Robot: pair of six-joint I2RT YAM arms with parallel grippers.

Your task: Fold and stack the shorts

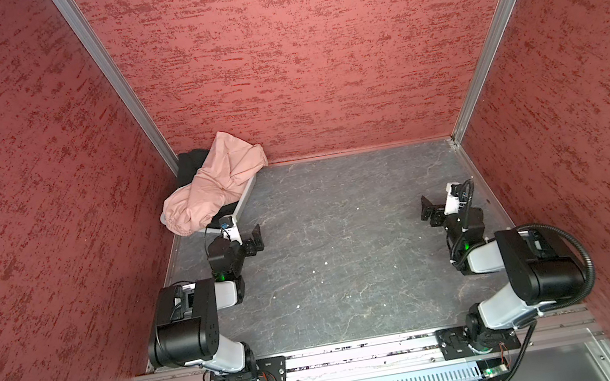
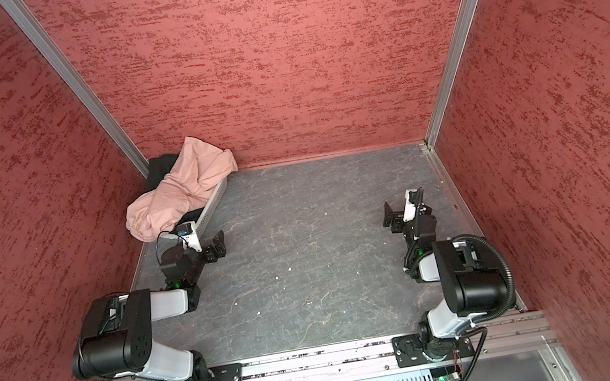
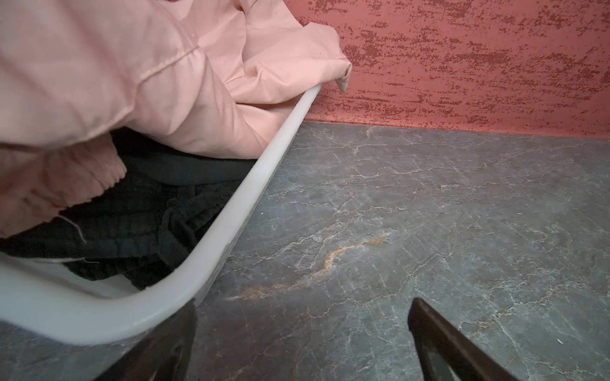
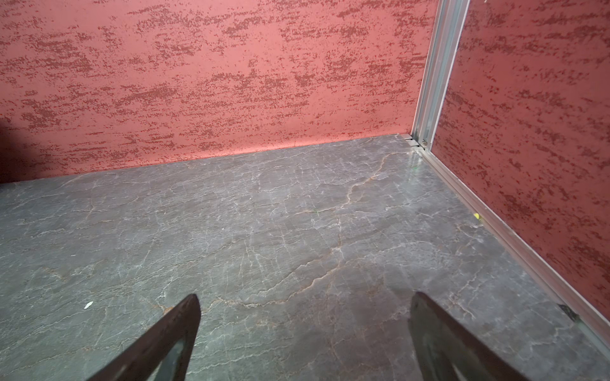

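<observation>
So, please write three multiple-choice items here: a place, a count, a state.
1. Where do the dusty-pink cloth shorts lie?
A) mid table
B) over the white plastic basket, far left corner
C) in the right jaws
2. How many pairs of shorts show?
A) one
B) two
C) three
3. Both arms' jaws are:
A) open, empty
B) shut on cloth
C) shut, empty
Answers: 1 B, they drape over its rim; 2 B, black cloth shorts lie beneath the pink; 3 A, both wrist views show them spread, holding nothing.
</observation>
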